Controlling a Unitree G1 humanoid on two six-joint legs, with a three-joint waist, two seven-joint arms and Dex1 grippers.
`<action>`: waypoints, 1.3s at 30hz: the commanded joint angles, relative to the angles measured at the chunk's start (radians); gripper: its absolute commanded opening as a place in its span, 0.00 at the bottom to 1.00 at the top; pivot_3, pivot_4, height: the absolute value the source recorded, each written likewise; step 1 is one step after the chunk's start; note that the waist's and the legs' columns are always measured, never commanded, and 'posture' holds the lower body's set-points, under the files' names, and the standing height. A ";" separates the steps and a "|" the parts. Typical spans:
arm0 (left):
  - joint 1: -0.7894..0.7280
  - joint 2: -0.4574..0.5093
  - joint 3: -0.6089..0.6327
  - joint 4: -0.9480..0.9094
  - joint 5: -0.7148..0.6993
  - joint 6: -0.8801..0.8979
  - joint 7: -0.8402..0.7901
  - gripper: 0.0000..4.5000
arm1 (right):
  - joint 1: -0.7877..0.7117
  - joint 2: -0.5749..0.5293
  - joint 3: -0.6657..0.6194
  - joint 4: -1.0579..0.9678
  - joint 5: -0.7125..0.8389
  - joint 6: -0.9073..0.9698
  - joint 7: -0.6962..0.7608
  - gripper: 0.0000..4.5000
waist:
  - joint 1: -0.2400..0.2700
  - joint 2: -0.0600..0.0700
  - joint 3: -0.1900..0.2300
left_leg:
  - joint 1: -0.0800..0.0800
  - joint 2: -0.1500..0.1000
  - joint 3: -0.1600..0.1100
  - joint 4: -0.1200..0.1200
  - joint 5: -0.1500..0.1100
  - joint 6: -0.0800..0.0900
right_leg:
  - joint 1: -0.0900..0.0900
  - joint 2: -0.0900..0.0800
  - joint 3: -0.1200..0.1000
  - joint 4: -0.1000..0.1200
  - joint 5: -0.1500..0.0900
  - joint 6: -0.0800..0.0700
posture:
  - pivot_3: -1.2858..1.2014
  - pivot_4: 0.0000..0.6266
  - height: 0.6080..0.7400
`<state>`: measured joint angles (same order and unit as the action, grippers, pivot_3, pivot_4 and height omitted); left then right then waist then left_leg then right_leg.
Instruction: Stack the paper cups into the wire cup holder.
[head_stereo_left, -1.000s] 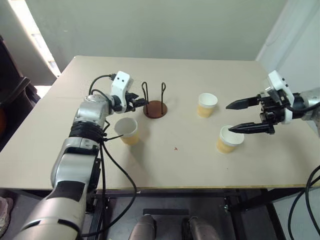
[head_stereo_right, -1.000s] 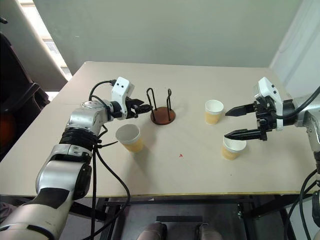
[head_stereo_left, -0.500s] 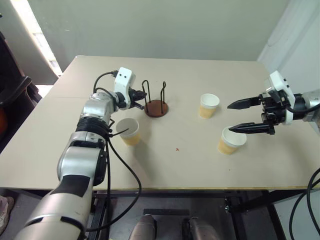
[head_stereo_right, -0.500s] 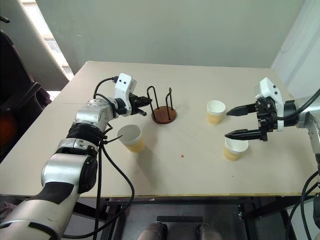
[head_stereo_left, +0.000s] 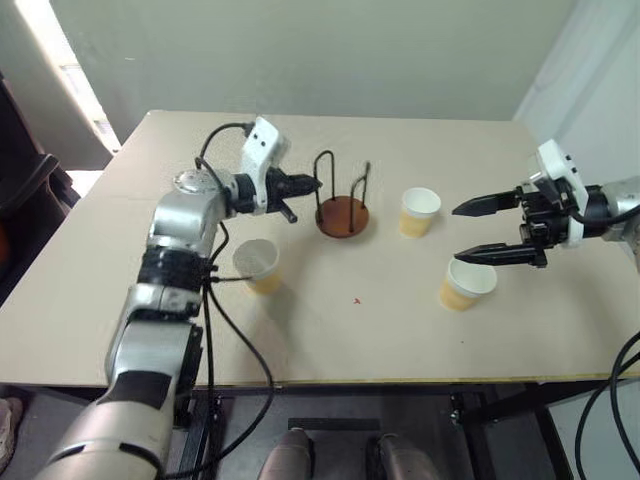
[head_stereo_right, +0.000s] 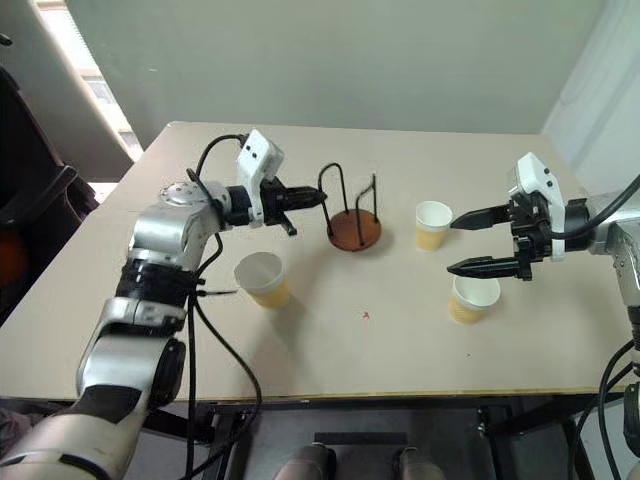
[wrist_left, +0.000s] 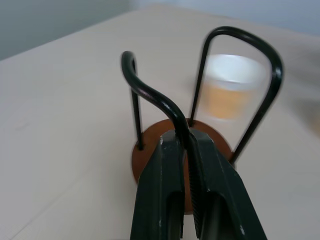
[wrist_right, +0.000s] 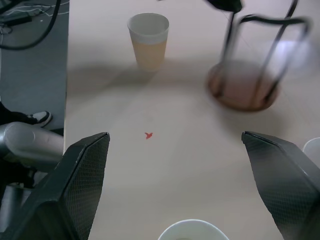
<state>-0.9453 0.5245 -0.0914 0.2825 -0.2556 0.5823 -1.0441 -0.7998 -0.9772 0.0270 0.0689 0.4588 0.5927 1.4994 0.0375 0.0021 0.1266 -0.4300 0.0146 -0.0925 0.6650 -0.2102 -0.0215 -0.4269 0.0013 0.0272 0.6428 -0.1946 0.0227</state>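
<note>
The left pincer (wrist_left: 182, 142) is clamped on the near wire loop of the wire cup holder (head_stereo_left: 342, 215), which stands on the counter (head_stereo_left: 330, 330) between the nearest paper cup (head_stereo_left: 255, 265) and two others (head_stereo_left: 418, 211) (head_stereo_left: 467, 283). The right pincer (head_stereo_left: 487, 230) hangs wide above the cup at (head_stereo_left: 467, 283), the closest arm to it. Blur hides whether the holder's base rests flat.

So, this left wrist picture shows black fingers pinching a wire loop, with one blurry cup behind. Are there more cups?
Observer: Yes, three pale yellow-tan paper cups: one by the left arm, one mid-table, one further right.
Visitor: Any inside the holder?
Observer: No, the black wire cup holder with its reddish-brown disc base is empty.
Visitor: What's the other arm doing?
Observer: The right gripper hovers by the rightmost cup, fingers wide open.
</note>
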 joint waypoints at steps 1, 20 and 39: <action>0.037 0.030 -0.033 -0.155 -0.036 0.033 -0.065 0.01 | -0.021 0.001 0.001 -0.033 0.018 -0.010 0.025 0.98 | 0.000 0.000 0.000 | 0.000 0.000 0.000 0.001 -0.001 0.002 | 0.000 0.000 0.000 0.000 0.000 0.000 | 0.52 0.24 1.00; 0.062 0.031 -0.180 -0.080 -0.014 -0.172 -0.334 0.01 | 0.118 -0.060 -0.086 -0.204 0.085 0.082 -0.027 0.98 | 0.000 0.000 0.000 | 0.004 0.000 0.000 -0.001 -0.007 0.013 | 0.002 -0.007 0.000 0.001 0.002 -0.003 | 0.52 0.24 1.00; -0.075 -0.050 -0.207 0.327 0.131 -0.441 -0.390 0.06 | 0.214 -0.106 -0.090 -0.321 0.144 0.134 -0.101 0.98 | 0.000 0.001 0.000 | 0.002 0.000 0.000 0.000 -0.010 0.017 | 0.004 -0.008 0.000 -0.001 0.001 0.002 | 0.52 0.24 1.00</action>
<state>-1.0116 0.4779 -0.2899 0.5963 -0.1561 0.1458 -1.4494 -0.5798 -1.0642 -0.0358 -0.2438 0.6043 0.7337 1.4086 0.0376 0.0026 0.1266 -0.4275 0.0141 -0.0920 0.6647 -0.2201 -0.0043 -0.4227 -0.0067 0.0275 0.6417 -0.1933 0.0253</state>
